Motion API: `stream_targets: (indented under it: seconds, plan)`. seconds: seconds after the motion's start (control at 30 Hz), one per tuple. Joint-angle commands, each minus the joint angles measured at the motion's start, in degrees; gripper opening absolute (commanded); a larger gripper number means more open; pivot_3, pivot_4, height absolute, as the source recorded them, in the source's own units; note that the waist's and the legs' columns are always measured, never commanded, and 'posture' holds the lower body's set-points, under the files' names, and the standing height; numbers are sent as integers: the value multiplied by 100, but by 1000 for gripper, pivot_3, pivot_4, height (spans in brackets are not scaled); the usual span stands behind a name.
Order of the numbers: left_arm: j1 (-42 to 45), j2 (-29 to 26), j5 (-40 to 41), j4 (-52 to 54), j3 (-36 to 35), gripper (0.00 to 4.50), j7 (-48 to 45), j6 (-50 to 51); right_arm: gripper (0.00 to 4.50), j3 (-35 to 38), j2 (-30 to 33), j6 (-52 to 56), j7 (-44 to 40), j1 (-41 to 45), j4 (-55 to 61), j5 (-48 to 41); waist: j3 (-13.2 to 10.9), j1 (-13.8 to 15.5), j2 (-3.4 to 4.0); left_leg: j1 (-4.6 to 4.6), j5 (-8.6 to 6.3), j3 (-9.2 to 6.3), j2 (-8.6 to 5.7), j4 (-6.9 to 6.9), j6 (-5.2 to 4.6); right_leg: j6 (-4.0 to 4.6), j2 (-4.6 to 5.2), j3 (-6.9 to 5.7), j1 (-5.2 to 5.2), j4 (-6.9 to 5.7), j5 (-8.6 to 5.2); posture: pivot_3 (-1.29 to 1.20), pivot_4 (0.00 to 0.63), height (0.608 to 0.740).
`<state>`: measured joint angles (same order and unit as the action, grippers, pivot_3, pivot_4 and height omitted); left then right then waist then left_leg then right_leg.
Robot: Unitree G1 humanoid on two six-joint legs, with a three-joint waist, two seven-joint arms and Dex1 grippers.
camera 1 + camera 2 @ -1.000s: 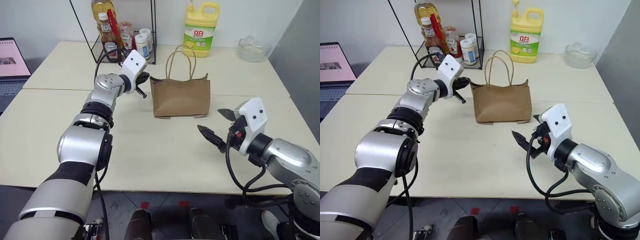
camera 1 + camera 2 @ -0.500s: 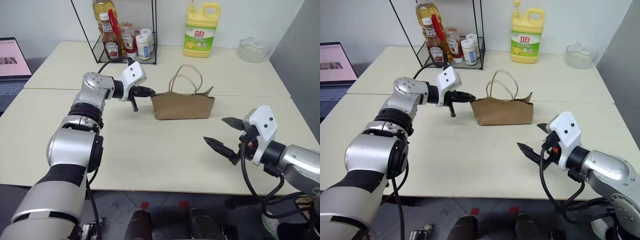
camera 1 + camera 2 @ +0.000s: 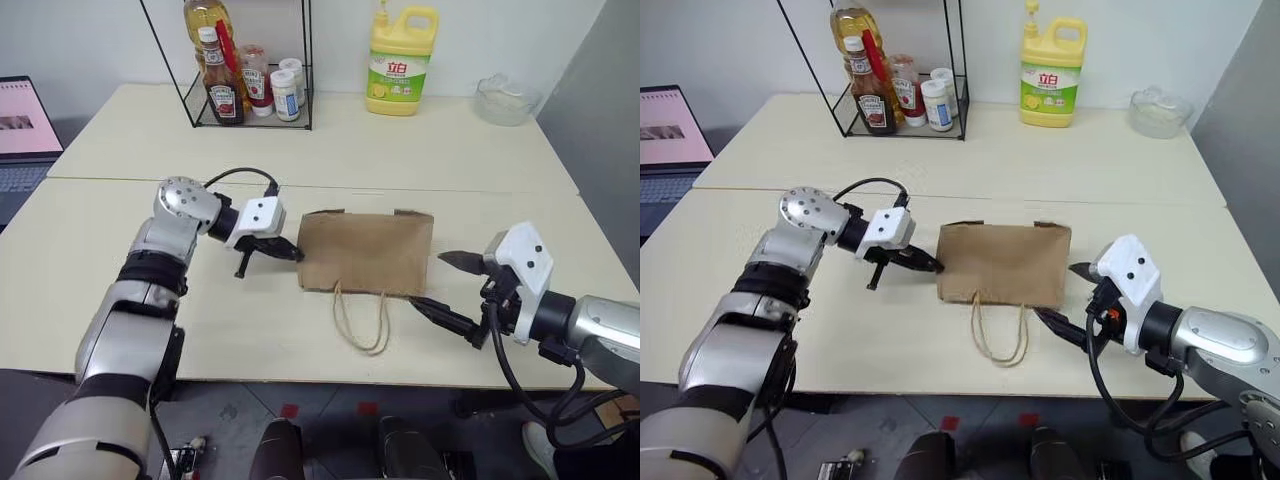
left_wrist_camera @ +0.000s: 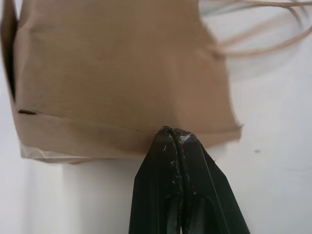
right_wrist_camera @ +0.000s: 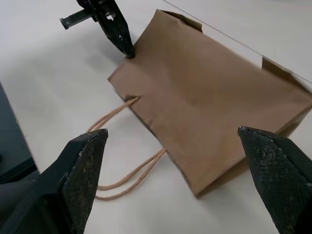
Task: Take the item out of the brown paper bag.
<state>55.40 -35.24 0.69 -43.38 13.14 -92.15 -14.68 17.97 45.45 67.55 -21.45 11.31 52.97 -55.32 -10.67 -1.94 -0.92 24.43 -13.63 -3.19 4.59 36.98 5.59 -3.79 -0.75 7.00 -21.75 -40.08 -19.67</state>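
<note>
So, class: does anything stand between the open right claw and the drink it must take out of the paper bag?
Yes, the bag itself. It lies flat on the table, handles toward the robot, and its paper hides whatever is inside. The right claw sits beside the bag's edge; the shut left claw is at the opposite edge.

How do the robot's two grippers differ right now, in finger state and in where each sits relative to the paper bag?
The left gripper is shut, its tip against the edge of the brown paper bag; the right gripper is open and holds nothing. The left sits at the bag's left side, the right off its right side. Both have black fingers aimed at the bag.
</note>
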Motion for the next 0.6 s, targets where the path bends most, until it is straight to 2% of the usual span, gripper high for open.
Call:
stream_targets:
  seconds: [0.03, 0.2, 0.3, 0.43, 0.6]
  plan:
    - [-136, -388, 586, 1288, -59, 12, -35, 496, 4500, 132, 212, -247, -116, -146, 143, -65, 0, 5, 0, 0, 0, 0, 0, 1, 0, 0, 0, -1, 1, 0, 0, 0, 150, 740]
    - [-468, -1129, 1036, 2800, 156, 12, -35, 1172, 4500, 215, 369, -483, -187, -470, 236, -67, 0, 5, 0, -2, 0, -2, 0, 1, 0, 0, 0, -2, 4, 1, 0, 0, 150, 740]
    - [-633, -1182, 1199, 3298, 149, 12, -35, 1350, 4500, 120, 388, -618, -175, -555, 263, -43, 0, 12, 1, -16, 0, -2, 0, 2, 0, 0, 2, -4, 23, 5, 0, 0, 150, 740]
    - [-849, -821, 1215, 3505, 175, 838, -28, 927, 4500, -52, 386, -754, -170, -629, 337, -64, 1, 20, 0, -31, 1, -3, 0, 3, -2, -1, 1, -6, 39, 6, -1, 0, 150, 740]
    - [-973, -310, 853, 2998, 367, 2384, 76, -404, 4500, -188, 410, -843, -134, -880, 494, -100, 1, 19, 0, -35, 2, -2, 0, 2, -3, 0, 0, -5, 41, 7, -1, 0, 150, 740]
